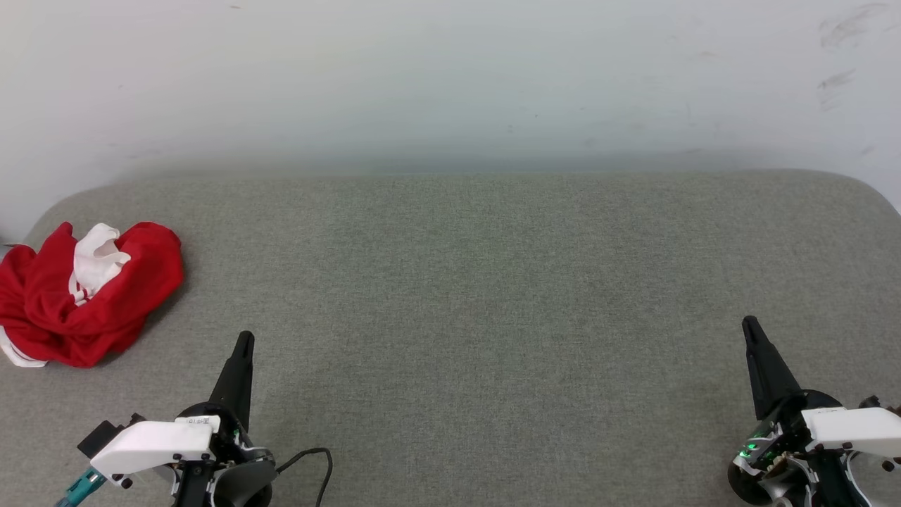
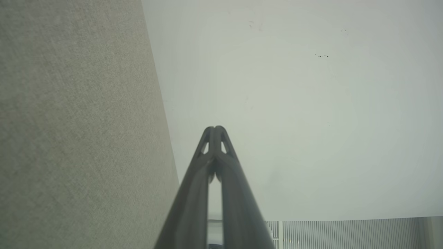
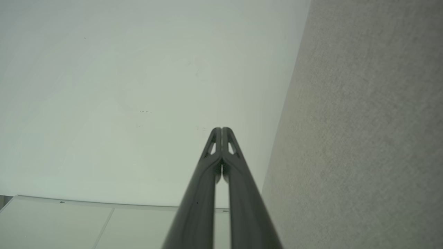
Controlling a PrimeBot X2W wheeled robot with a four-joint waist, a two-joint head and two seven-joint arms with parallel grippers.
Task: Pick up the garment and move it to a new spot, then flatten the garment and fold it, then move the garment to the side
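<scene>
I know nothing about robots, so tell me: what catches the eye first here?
A crumpled red T-shirt with white sleeve fabric lies heaped at the left edge of the grey fabric surface. The dark, long-fingered left gripper and right gripper point up from the lower corners, both shut and empty.

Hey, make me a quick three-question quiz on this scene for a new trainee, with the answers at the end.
1. True or false: the red jersey lies flat and folded on the grey fabric surface.
2. Fill in: the left hand and right hand are both ___ (open or shut).
3. Which hand is nearer the jersey? A) left B) right

Key: 1 false, it is crumpled; 2 shut; 3 A.
</scene>
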